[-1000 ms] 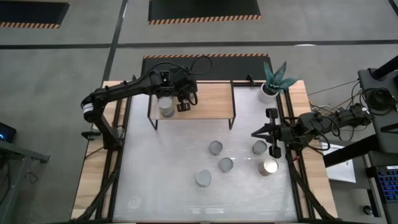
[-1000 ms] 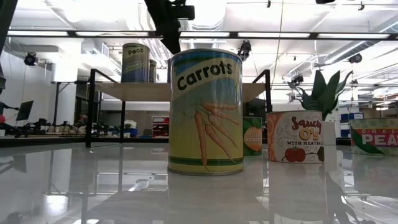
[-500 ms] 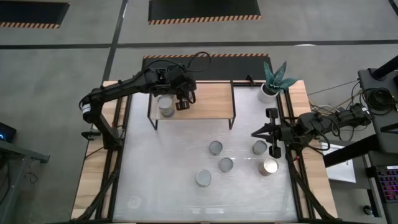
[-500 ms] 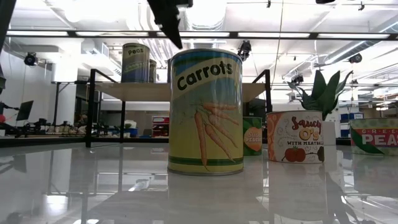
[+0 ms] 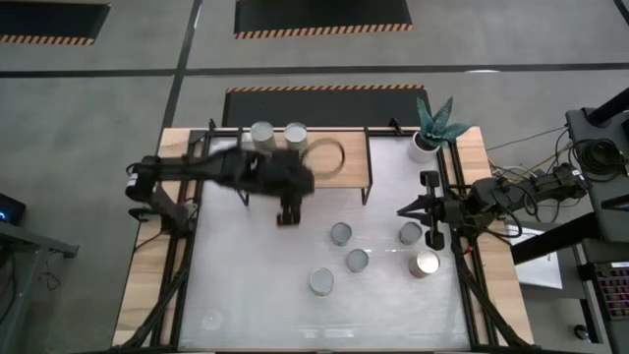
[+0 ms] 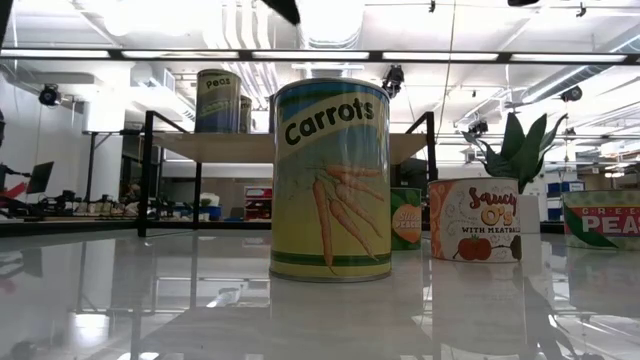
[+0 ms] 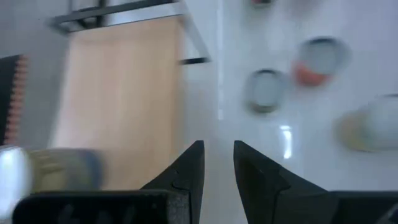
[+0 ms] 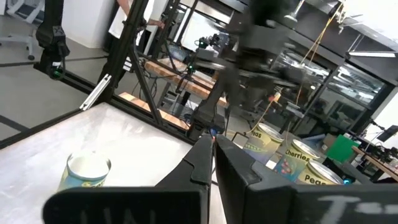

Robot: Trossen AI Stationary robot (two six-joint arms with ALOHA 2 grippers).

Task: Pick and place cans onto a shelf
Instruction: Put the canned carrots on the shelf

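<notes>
Fingers of left gripper [image 7: 217, 165] slightly parted, empty, off shelf [image 5: 344, 175] front | five cans [image 5: 340, 234] on table | judged rigid, slick; I'd clamp mid-wall | right gripper [image 8: 212, 155] nearly closed, empty.

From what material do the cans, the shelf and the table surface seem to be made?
The cans look like metal: round silvery tops, with printed paper-like labels around the sides, as on the carrots can. The shelf seems to be light wood on top, showing grain, on thin black legs, probably metal. The table surface looks white and glossy; it mirrors the cans in the low view.
</notes>
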